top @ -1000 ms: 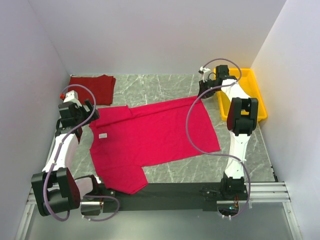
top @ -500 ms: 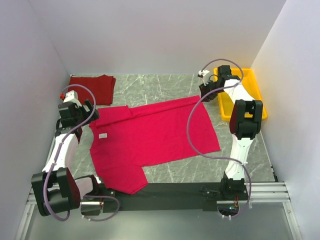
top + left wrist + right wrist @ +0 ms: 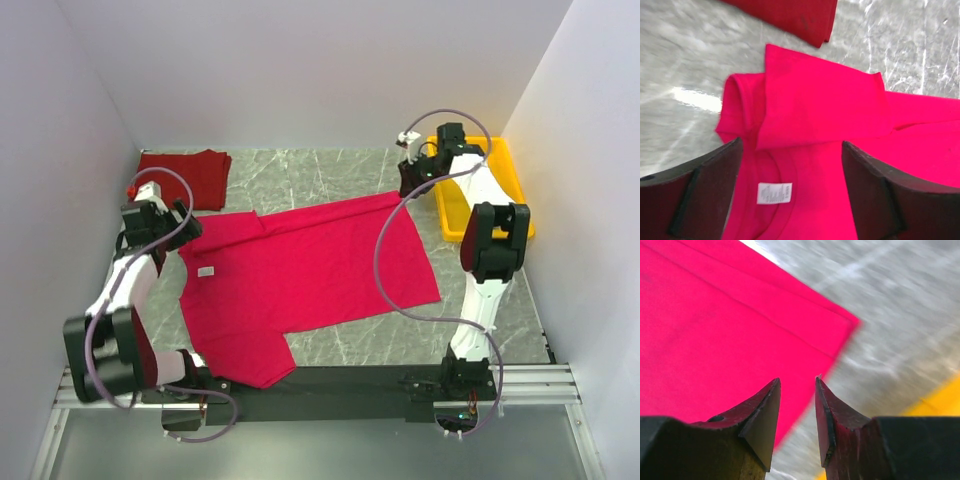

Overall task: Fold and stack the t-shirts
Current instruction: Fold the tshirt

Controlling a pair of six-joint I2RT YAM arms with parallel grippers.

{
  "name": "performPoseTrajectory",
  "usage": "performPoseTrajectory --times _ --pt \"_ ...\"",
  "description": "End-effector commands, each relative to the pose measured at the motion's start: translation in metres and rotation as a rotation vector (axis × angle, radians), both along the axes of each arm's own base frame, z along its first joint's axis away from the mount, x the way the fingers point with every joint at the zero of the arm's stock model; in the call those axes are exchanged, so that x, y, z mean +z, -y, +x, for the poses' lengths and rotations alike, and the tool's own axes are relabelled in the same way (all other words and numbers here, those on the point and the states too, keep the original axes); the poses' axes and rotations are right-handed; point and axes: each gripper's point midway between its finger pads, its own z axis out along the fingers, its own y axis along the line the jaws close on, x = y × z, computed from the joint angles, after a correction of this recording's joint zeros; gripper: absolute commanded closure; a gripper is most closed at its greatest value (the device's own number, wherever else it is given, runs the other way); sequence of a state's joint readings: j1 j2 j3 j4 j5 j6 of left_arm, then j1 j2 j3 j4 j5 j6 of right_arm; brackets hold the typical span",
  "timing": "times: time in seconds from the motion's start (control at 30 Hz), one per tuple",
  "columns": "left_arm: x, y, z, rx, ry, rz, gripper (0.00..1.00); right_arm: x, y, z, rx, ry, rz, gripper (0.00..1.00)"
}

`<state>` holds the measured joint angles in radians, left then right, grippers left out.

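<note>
A bright crimson t-shirt (image 3: 300, 275) lies spread flat on the marble table, its white neck label (image 3: 206, 271) near the left. My left gripper (image 3: 185, 225) hovers over the collar, open wide. In the left wrist view the label (image 3: 774, 193) shows between the left gripper's (image 3: 790, 150) empty fingers, and a sleeve (image 3: 820, 100) lies folded over. A darker red t-shirt (image 3: 190, 175) rests folded at the back left. My right gripper (image 3: 408, 180) is above the crimson shirt's far right corner (image 3: 840, 322). In the right wrist view it (image 3: 796, 382) is open with nothing between its fingers.
A yellow tray (image 3: 510, 175) stands at the back right, just behind my right arm, and its edge (image 3: 940, 400) shows in the right wrist view. White walls close in the table on three sides. Bare marble lies to the right of the shirt.
My right gripper's jaws have opened and it has drawn slightly back from the shirt's far right corner, which lies flat. The left gripper has shifted only a little.
</note>
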<state>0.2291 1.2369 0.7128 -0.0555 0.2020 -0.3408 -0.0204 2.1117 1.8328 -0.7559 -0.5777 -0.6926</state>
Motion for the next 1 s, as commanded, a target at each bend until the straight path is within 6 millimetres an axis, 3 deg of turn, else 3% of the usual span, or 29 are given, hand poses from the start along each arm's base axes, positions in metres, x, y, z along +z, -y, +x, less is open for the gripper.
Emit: performPoseTrajectory --times 0.0,0.03,0.1,0.13,0.2,0.23,0.27,0.33,0.37,0.43,0.47,0.57,0.97 --pt "0.007 0.005 0.027 -0.02 0.018 -0.084 0.18 0.022 -0.043 -0.011 0.014 -0.025 0.112 0.59" --pt "0.01 0.005 0.036 -0.024 0.018 -0.092 0.19 0.02 -0.046 -0.013 0.015 -0.039 0.133 0.59" --pt "-0.011 0.005 0.045 -0.029 -0.044 -0.122 0.22 0.019 -0.051 -0.018 -0.001 -0.069 0.161 0.59" --pt "-0.005 0.004 0.057 -0.038 -0.033 -0.124 0.23 0.017 -0.053 -0.021 -0.012 -0.081 0.179 0.59" --pt "-0.026 0.001 0.067 -0.033 -0.1 -0.132 0.25 0.016 -0.053 -0.025 -0.019 -0.088 0.188 0.59" --pt "-0.018 -0.002 0.079 -0.033 -0.084 -0.13 0.26 0.015 -0.055 -0.031 -0.022 -0.097 0.198 0.59" --pt "-0.03 -0.003 0.085 -0.032 -0.111 -0.137 0.27 0.016 -0.055 -0.033 -0.018 -0.098 0.203 0.59" --pt "-0.027 -0.008 0.099 -0.027 -0.111 -0.135 0.29 0.015 -0.056 -0.041 -0.02 -0.103 0.21 0.59" --pt "-0.041 -0.008 0.102 -0.028 -0.144 -0.142 0.3 0.015 -0.057 -0.043 -0.023 -0.107 0.215 0.59" --pt "-0.042 -0.009 0.11 -0.036 -0.16 -0.147 0.33 0.015 -0.056 -0.048 -0.027 -0.109 0.215 0.59" --pt "-0.054 -0.008 0.111 -0.039 -0.195 -0.152 0.34 0.016 -0.055 -0.049 -0.03 -0.108 0.215 0.59" --pt "-0.064 -0.01 0.113 -0.043 -0.239 -0.137 0.38 0.017 -0.052 -0.052 -0.042 -0.116 0.227 0.59" --pt "-0.086 -0.008 0.107 -0.092 -0.316 -0.097 0.48 0.025 -0.046 -0.051 -0.067 -0.124 0.255 0.59"
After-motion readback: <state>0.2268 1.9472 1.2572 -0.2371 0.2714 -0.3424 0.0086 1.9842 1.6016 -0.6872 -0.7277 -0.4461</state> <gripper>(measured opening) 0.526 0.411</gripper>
